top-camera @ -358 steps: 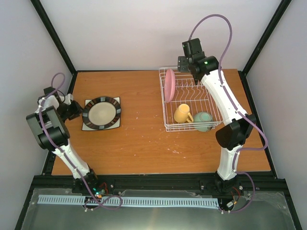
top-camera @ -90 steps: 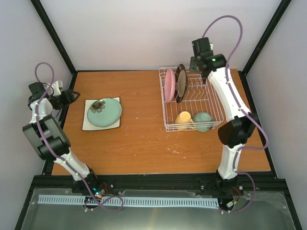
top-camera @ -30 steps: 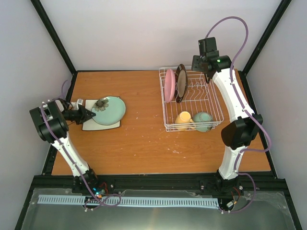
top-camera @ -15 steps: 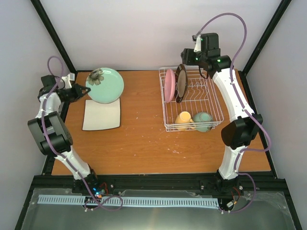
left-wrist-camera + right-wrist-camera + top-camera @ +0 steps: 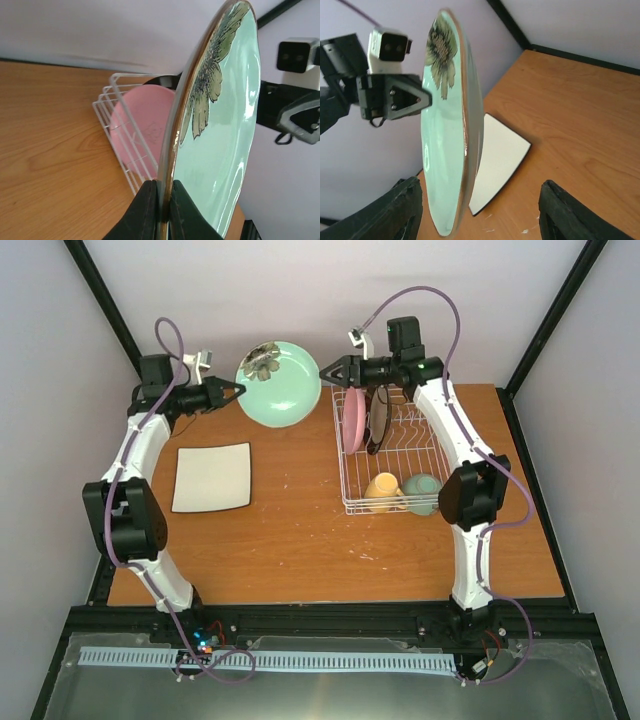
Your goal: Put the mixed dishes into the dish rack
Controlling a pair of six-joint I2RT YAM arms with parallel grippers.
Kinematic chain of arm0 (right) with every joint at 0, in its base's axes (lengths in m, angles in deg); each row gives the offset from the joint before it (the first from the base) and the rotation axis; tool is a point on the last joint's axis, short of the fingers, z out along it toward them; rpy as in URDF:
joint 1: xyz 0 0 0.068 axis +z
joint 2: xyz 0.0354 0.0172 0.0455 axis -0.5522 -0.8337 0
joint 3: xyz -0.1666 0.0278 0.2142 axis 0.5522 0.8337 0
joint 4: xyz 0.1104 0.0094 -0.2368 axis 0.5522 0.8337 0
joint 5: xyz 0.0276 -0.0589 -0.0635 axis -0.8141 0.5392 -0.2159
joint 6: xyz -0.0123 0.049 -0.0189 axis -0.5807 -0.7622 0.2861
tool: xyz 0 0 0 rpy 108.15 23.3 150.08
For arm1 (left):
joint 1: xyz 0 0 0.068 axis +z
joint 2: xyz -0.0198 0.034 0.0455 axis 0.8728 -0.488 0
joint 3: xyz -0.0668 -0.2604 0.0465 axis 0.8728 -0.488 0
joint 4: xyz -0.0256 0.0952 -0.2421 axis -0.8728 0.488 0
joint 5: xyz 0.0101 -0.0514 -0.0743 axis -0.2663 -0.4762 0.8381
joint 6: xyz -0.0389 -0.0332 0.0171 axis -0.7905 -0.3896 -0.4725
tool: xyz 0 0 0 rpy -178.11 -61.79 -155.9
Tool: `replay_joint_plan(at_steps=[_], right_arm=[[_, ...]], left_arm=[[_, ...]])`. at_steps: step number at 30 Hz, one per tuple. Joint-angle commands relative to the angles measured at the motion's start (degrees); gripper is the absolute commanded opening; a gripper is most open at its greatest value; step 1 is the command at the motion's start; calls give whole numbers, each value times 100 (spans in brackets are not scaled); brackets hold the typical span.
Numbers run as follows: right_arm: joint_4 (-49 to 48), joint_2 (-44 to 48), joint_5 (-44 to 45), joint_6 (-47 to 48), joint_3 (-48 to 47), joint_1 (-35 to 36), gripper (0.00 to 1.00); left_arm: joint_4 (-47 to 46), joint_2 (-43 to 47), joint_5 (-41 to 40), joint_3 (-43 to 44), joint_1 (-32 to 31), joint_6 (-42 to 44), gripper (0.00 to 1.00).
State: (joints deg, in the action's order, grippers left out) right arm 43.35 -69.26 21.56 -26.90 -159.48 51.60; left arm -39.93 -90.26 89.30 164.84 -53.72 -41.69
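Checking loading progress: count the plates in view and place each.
4. Pink plate and dark-rimmed plate stand in the rack; green plate held by the left gripper; white plate lies on the table. None seems hidden.

- Plates: 4 tot. 3 round – green plate (image 5: 279,383), pink plate (image 5: 353,420), dark-rimmed plate (image 5: 377,430); 1 sq. – white plate (image 5: 212,477).
- Mugs: 1, yellow mug (image 5: 380,484).
- Bowls: 1, pale green bowl (image 5: 424,492).
- Dishes altogether: 6.
- Racks: 1, white wire rack (image 5: 410,445).
- Counters: 1, wood-look counter (image 5: 300,530).
- Robot arms: 2 – left arm (image 5: 135,440), right arm (image 5: 455,430).
- Tools: 2, 1 per arm – left tool (image 5: 236,392), right tool (image 5: 328,371).
- Wrist cams seen: 2, white box type – left cam (image 5: 390,45), right cam (image 5: 296,55).
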Motion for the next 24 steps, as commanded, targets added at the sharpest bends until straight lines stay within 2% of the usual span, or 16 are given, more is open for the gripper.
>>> replay_joint_plan(at_steps=[1, 10, 19, 24], right_arm=[[-309, 89, -878, -250, 185, -7, 63], [-707, -34, -1336, -652, 323, 61, 63], [-1045, -310, -1640, -985, 238, 288, 62], [-1048, -353, -1671, -979, 277, 326, 58]], left_arm=[[-508, -89, 378, 732, -118, -410, 1], [-879, -328, 336, 883, -529, -718, 1], [-988, -787, 411, 1412, -961, -912, 1], [-1279, -918, 498, 1546, -1036, -1030, 1]])
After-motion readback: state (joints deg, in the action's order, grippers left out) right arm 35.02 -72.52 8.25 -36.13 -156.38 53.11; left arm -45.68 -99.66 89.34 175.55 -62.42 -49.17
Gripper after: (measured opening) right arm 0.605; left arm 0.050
